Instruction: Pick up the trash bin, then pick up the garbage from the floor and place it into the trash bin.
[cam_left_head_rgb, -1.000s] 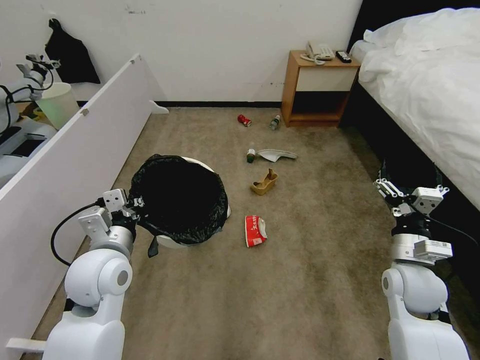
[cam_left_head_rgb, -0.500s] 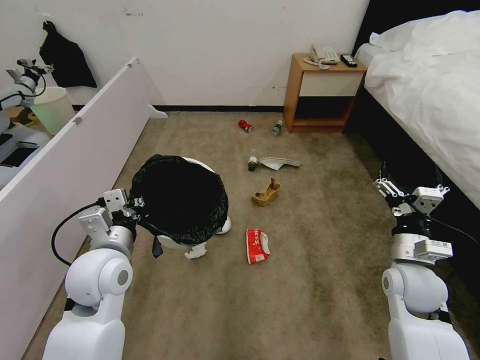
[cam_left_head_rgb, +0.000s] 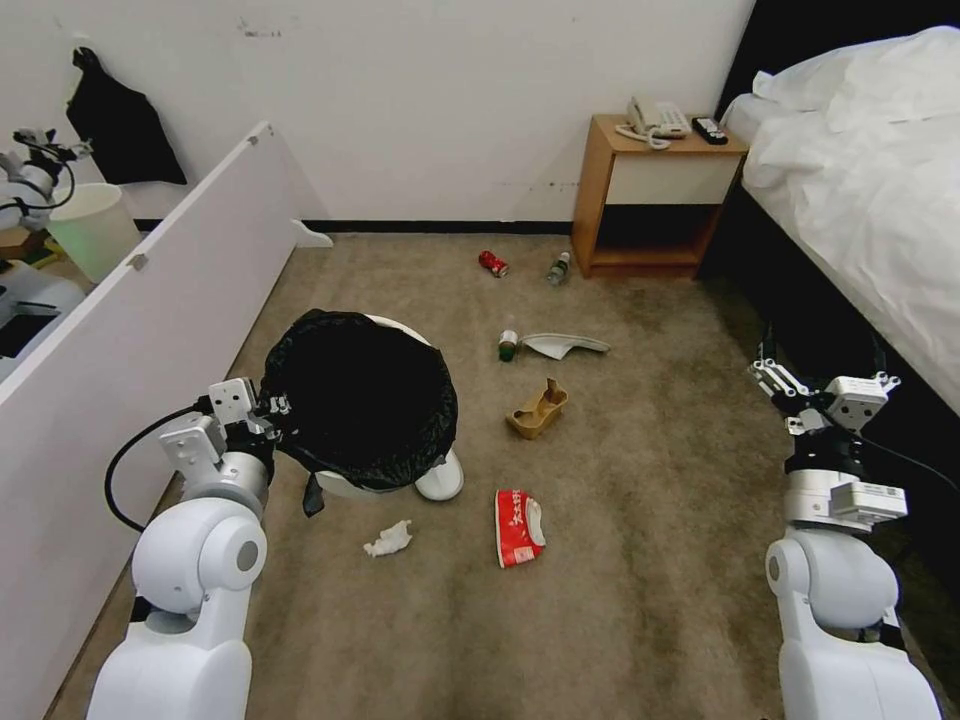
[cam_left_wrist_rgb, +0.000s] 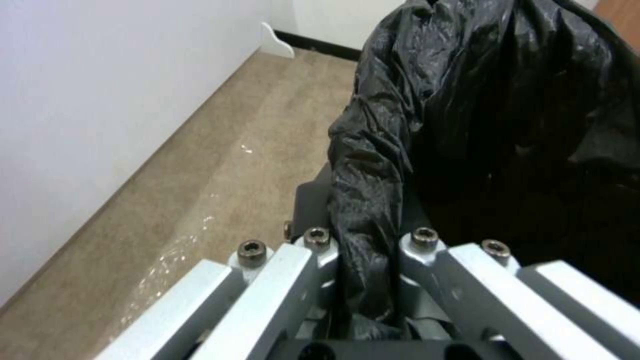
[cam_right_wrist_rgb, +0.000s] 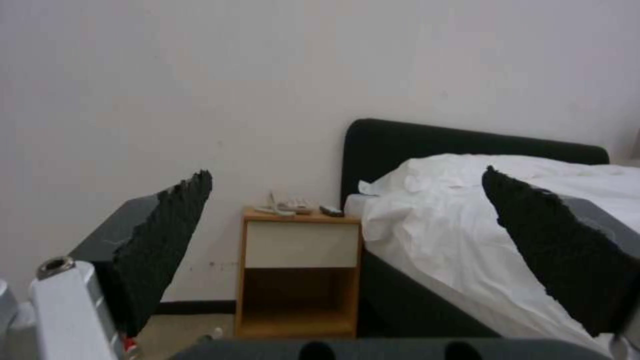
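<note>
Left arm is bent up at the near left, its wrist turned in toward the bin (cam_left_head_rgb: 360, 400). The left gripper (cam_left_head_rgb: 268, 410) is clamped tight on the bin's near-left rim, the black liner (cam_left_wrist_rgb: 373, 165) pinched flat between its two fingers (cam_left_wrist_rgb: 313, 250). The bin hangs off that grip, mouth open and tipped a little toward the arm, white wall peeking out beneath the liner.

Right arm stands upright well to the right of the bin, forearm vertical beside the bed (cam_left_head_rgb: 860, 180). The right gripper (cam_left_head_rgb: 815, 385) points forward, its pads (cam_right_wrist_rgb: 167, 240) spread wide apart with nothing between them; through the gap the nightstand (cam_right_wrist_rgb: 300, 270) shows.

Now the litter, all placed off the bin. A white slipper (cam_left_head_rgb: 440, 478) pokes out at the bin's lower right edge. A crumpled tissue (cam_left_head_rgb: 388, 540) lies on the carpet just in front of the bin. The red packet (cam_left_head_rgb: 518, 527) lies in front and to the right. A brown cardboard cup carrier (cam_left_head_rgb: 537, 410) sits to the right of the bin, and beyond it a second slipper (cam_left_head_rgb: 565, 345) with a small bottle (cam_left_head_rgb: 507, 344) just beside it. Far beyond, near the nightstand, lie a red can (cam_left_head_rgb: 491, 263) and another bottle (cam_left_head_rgb: 557, 269).
</note>
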